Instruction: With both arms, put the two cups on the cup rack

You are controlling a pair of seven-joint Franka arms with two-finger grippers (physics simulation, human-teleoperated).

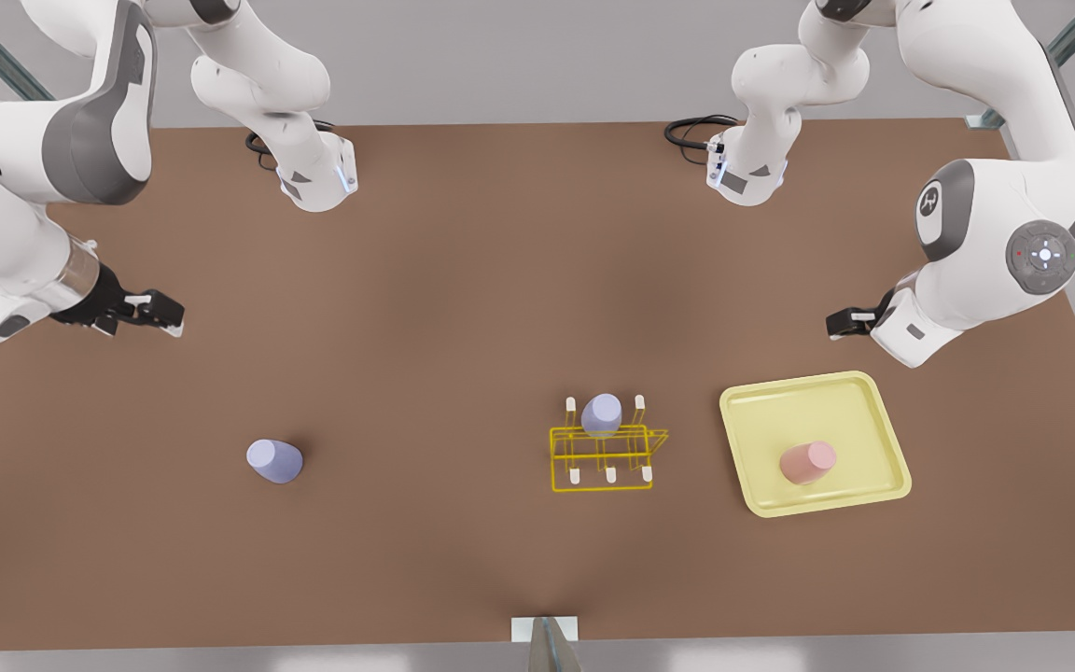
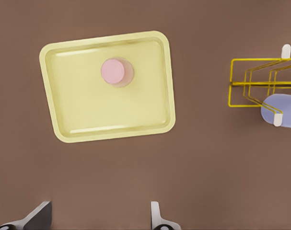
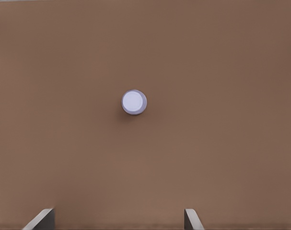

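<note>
Brown table (image 1: pixel 500 308), seen from above. Yellow wire rack (image 1: pixel 605 457) at about 5 o'clock from centre, one lavender cup (image 1: pixel 602 414) already on a peg. Second lavender cup (image 1: pixel 274 460) upside down on bare table at 8 o'clock. Pink cup (image 1: pixel 807 463) upside down in pale yellow tray (image 1: pixel 761 411) at 4 o'clock. Left gripper (image 1: pixel 838 323) above tray side, fingers wide, empty. Right gripper (image 1: pixel 162 315) at 9 o'clock, wide, empty. Step judged: approach before grasp. Next: descent over each cup, closing on its sides.
</note>
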